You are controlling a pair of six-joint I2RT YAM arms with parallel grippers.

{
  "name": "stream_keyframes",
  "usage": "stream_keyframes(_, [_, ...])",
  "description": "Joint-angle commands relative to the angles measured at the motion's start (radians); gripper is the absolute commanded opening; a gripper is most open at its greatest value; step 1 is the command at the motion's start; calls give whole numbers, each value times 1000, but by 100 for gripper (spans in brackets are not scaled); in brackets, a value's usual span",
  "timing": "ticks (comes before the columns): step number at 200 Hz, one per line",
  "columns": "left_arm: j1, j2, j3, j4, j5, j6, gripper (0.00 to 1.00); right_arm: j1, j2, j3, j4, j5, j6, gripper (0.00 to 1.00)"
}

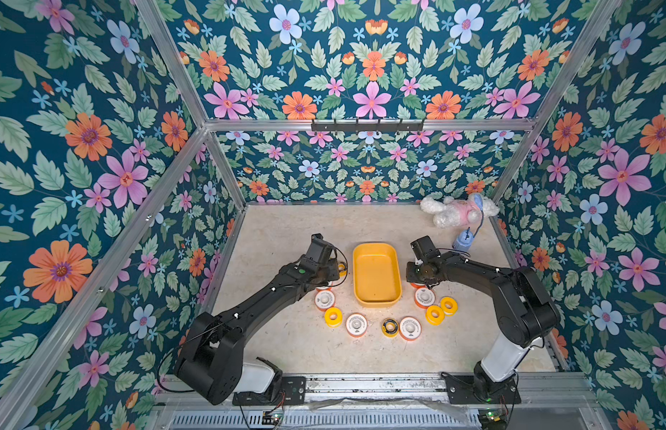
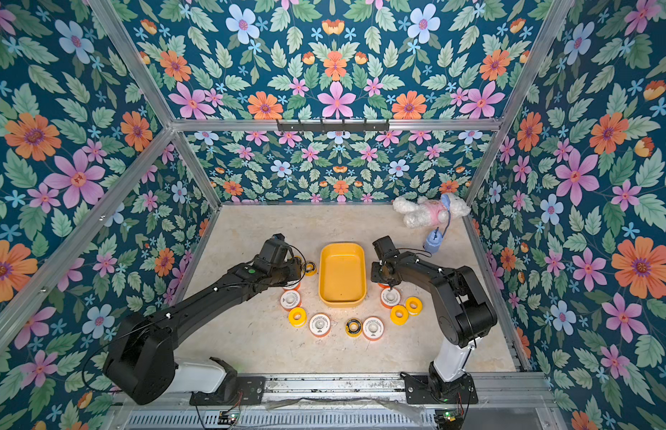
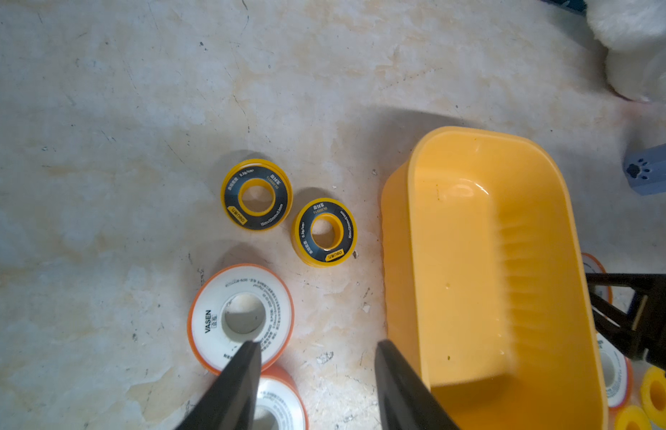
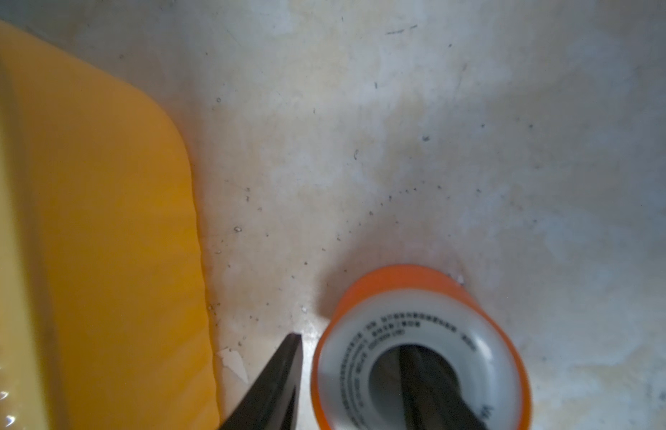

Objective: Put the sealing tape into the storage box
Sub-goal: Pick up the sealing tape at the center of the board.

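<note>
A: Floral walls (image 1: 82, 149), mottled beige tabletop (image 1: 287, 238). Anything hidden?
B: Left arm (image 1: 264, 294) covers some sealing tape (image 1: 341, 268) beside the empty storage box (image 1: 376, 275).
A: Jaws?
B: Left gripper (image 3: 316, 357): apart, over a white spool (image 3: 242, 316). Right gripper (image 4: 352, 346): astride an orange-rimmed spool (image 4: 417, 327), one finger in its hole. Clamped or not is unclear.

Long reach on left arm (image 1: 249, 301), wrist pitched down behind the claw, left gripper (image 3: 318, 344) jaws parted. Elbow folded on right arm (image 1: 484, 271), right gripper (image 4: 352, 342) low, jaws parted.
</note>
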Motion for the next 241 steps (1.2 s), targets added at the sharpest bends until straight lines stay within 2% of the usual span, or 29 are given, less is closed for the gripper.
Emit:
stream_keyframes(1, [2, -8, -4, -1, -16, 2, 55, 9, 5, 10, -25, 46, 1, 47])
stream_keyframes(27, [2, -10, -8, -1, -13, 1, 55, 17, 24, 22, -39, 69, 2, 42])
stream_keyframes(78, [1, -21, -14, 0, -19, -1, 55, 27, 54, 36, -45, 85, 12, 40])
stream_keyframes(129, [1, -28, -14, -10, -27, 0, 55, 26, 21, 26, -5, 38, 25, 23])
stream_keyframes(206, [0, -34, -8, -17, -33, 5, 55, -37, -82, -18, 93, -98, 66, 23])
stream_keyframes(241, [0, -37, -6, -17, -32, 5, 55, -66, -200, -55, 181, -187, 89, 24])
